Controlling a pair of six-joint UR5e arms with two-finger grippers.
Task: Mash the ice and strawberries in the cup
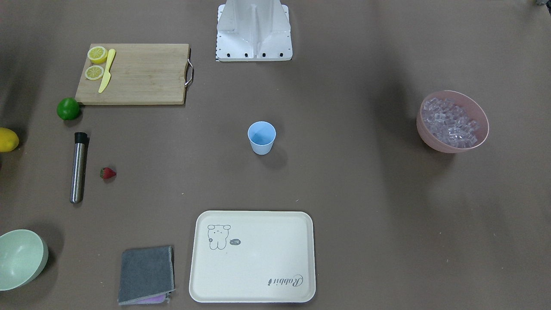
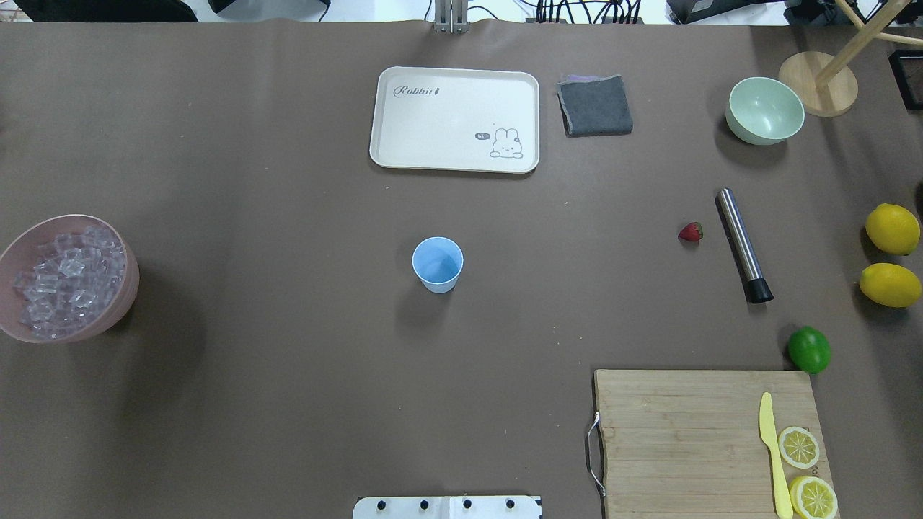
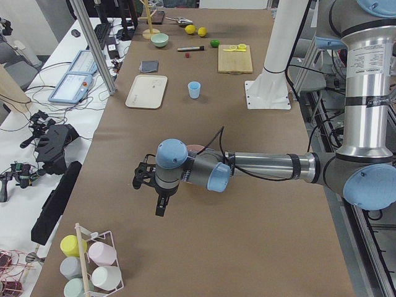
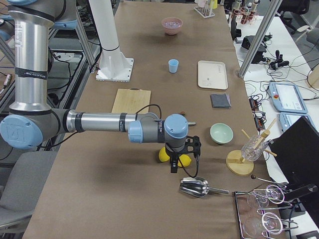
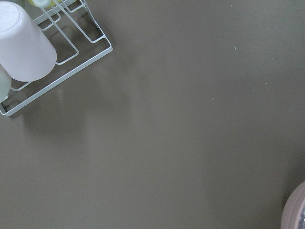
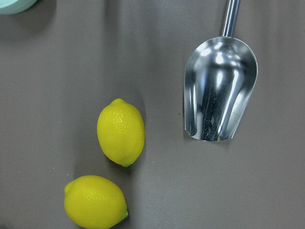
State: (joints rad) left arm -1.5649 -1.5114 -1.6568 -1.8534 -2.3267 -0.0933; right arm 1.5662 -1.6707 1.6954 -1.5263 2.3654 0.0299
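The light blue cup stands upright at the table's middle, also in the overhead view; it looks empty. The strawberry lies on the table next to a steel muddler. The ice cubes fill a pink bowl at the table's other end. My left gripper hangs over bare table beside the pink bowl, far from the cup. My right gripper hangs above two lemons next to a metal scoop. Both grippers are open.
A cutting board holds lemon halves and a yellow knife, with a lime beside it. A cream tray, a grey cloth and a pale green bowl stand along the far edge. A wire cup rack lies near my left gripper.
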